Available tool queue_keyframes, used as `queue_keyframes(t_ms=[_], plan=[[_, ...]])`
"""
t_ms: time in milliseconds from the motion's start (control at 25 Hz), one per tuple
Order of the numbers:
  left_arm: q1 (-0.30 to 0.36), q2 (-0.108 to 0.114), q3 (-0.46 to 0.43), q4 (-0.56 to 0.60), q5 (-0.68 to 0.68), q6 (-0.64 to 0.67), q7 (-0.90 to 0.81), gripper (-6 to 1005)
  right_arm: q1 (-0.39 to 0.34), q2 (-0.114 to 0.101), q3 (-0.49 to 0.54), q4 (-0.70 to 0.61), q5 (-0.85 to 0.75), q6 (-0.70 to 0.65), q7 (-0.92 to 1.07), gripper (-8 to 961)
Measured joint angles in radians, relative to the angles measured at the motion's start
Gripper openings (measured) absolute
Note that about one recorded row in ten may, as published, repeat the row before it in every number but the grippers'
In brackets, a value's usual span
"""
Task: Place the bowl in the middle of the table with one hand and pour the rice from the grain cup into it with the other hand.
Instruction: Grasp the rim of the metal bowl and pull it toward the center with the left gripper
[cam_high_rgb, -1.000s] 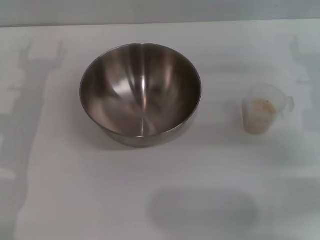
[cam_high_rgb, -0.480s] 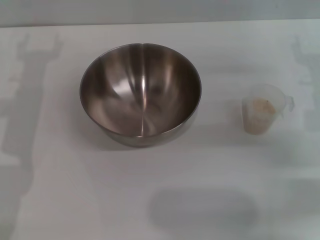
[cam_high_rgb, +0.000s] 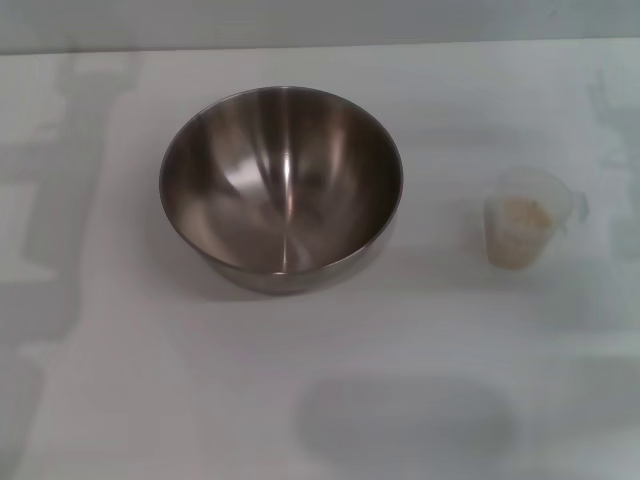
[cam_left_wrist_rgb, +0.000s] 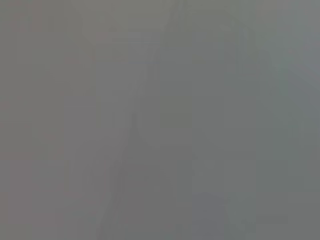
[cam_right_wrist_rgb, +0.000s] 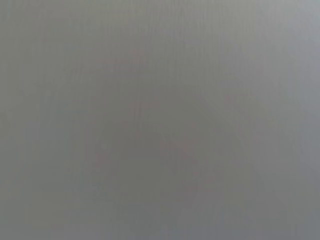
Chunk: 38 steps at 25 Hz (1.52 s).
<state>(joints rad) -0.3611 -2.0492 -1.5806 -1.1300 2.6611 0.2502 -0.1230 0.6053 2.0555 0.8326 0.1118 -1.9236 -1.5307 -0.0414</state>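
The steel bowl (cam_high_rgb: 281, 185) stands upright on the white table (cam_high_rgb: 120, 380), left of centre in the head view, and its inside holds nothing. To its right, well apart from it, stands the clear grain cup (cam_high_rgb: 524, 217) with its small handle toward the right. Pale rice (cam_high_rgb: 521, 213) lies inside the cup. Neither gripper shows in any view; only arm shadows fall on the table at the left and right edges. Both wrist views show plain grey with nothing to make out.
The table's far edge runs across the top of the head view, with a grey wall behind it. A faint grey shadow patch (cam_high_rgb: 405, 420) lies on the table in front of the bowl.
The arm shadow on the left of the table has shifted and spread; the one at the right edge has changed slightly. Bowl and cup have not moved.
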Motion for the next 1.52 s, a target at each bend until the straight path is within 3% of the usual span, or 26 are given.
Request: queue_keyframes(t_ms=[40, 160, 280, 320, 440, 520, 560, 720, 920, 1240, 1520], plan=[[0.000, 0.000, 0.000, 0.000, 0.000, 0.000, 0.000, 843, 0.000, 0.000, 0.000, 0.000, 0.000, 0.000, 0.000, 713], [0.006, 0.002, -0.045, -0.129, 0.000, -0.232, 0.011, 843, -0.001, 0.000, 0.007, 0.000, 0.000, 0.004, 0.000, 714], [0.006, 0.003, -0.065, -0.178, 0.000, -0.344, 0.027, 843, -0.002, 0.000, 0.009, 0.000, 0.000, 0.008, 0.000, 713], [0.006, 0.004, -0.088, -0.233, -0.001, -0.467, 0.060, 843, -0.002, 0.000, 0.010, 0.000, 0.000, 0.009, 0.000, 713], [0.006, 0.004, -0.106, -0.281, -0.004, -0.578, 0.093, 843, -0.002, 0.000, 0.010, 0.000, 0.000, 0.009, 0.000, 714], [-0.004, -0.003, -0.152, -0.378, -0.007, -0.818, 0.165, 842, -0.002, 0.000, 0.010, -0.001, 0.000, 0.009, 0.000, 715], [-0.004, -0.003, -0.152, -0.378, -0.007, -0.818, 0.165, 842, -0.002, 0.000, 0.010, -0.001, 0.000, 0.009, 0.000, 715], [-0.027, -0.008, -0.187, -0.456, -0.008, -1.073, 0.235, 842, -0.002, -0.001, 0.010, -0.009, 0.000, 0.011, 0.000, 713], [-0.081, -0.009, -0.210, -0.475, -0.007, -1.318, 0.292, 842, 0.004, -0.002, 0.010, -0.020, 0.000, 0.011, 0.000, 713], [-0.123, -0.010, -0.210, -0.443, 0.001, -1.417, 0.316, 841, 0.007, -0.002, 0.010, -0.026, 0.000, 0.011, 0.000, 714], [-0.183, -0.009, -0.215, -0.339, 0.021, -1.478, 0.335, 841, 0.011, -0.004, 0.010, -0.028, 0.000, 0.011, 0.000, 713]])
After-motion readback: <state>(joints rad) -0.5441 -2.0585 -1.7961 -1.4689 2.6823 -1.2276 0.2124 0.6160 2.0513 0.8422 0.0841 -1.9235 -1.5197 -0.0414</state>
